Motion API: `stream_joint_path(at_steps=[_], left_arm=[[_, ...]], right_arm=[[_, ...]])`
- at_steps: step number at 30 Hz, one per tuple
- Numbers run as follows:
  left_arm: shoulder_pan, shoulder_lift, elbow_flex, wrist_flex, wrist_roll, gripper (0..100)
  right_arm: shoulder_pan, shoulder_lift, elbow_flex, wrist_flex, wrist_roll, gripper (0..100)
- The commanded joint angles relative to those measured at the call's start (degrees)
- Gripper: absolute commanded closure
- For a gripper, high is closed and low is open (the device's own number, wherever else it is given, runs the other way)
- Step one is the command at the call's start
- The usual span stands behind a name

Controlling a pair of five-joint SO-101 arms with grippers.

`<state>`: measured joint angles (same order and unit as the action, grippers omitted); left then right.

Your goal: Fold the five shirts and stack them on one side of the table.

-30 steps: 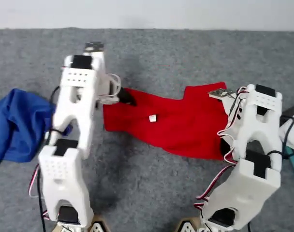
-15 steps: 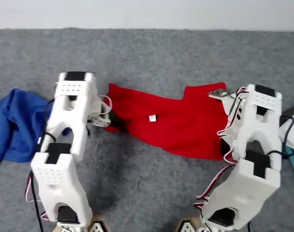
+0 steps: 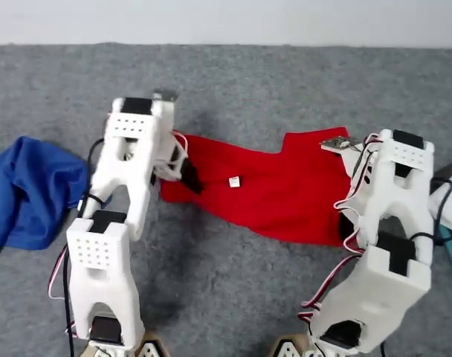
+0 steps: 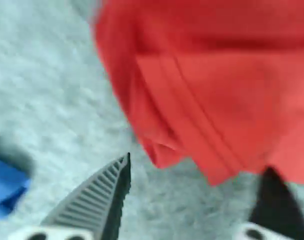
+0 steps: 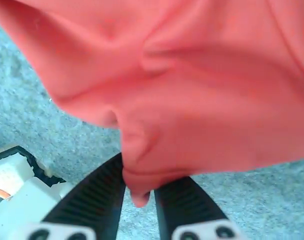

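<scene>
Two arms flank the red shirt (image 3: 270, 190) on the grey carpet; right end effector (image 5: 139, 185) pinches its edge; left end effector (image 4: 197, 167) gapes beside the opposite edge; next, likely grip there, fold.

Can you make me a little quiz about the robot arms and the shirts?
1. True or false: the right gripper is pinching the red shirt.
2. What colour is the shirt that lies on the other side of the left gripper from the red one? A green, B blue, C yellow.
3. Fill in: the jaws of the left gripper stand ____.
Key: 1 true. 2 B, the blue shirt. 3 open.
</scene>
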<state>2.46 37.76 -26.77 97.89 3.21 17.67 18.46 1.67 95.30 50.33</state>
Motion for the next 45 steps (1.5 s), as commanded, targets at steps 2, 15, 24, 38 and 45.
stream_joint_path(at_steps=[2, 15, 24, 38, 45], left_arm=[[0.26, -0.18, -7.25, -0.70, -7.65, 98], [2.81, 1.14, -3.65, 2.64, -11.16, 95], [0.88, -3.34, 5.93, 2.81, -9.76, 89], [0.88, -5.19, 7.52, -1.58, -9.76, 71], [1.23, -1.14, 7.08, -5.45, -9.76, 77]], right_arm=[[-0.66, -5.14, -2.37, 0.75, -0.26, 98.9], [-0.22, -5.76, -2.29, 1.10, -0.18, 98.9], [-0.22, -5.58, -2.29, 1.10, -0.09, 98.9], [-0.31, -5.49, -2.29, 1.10, -0.09, 98.9], [-0.57, -5.49, -2.29, 0.66, -0.26, 98.9]])
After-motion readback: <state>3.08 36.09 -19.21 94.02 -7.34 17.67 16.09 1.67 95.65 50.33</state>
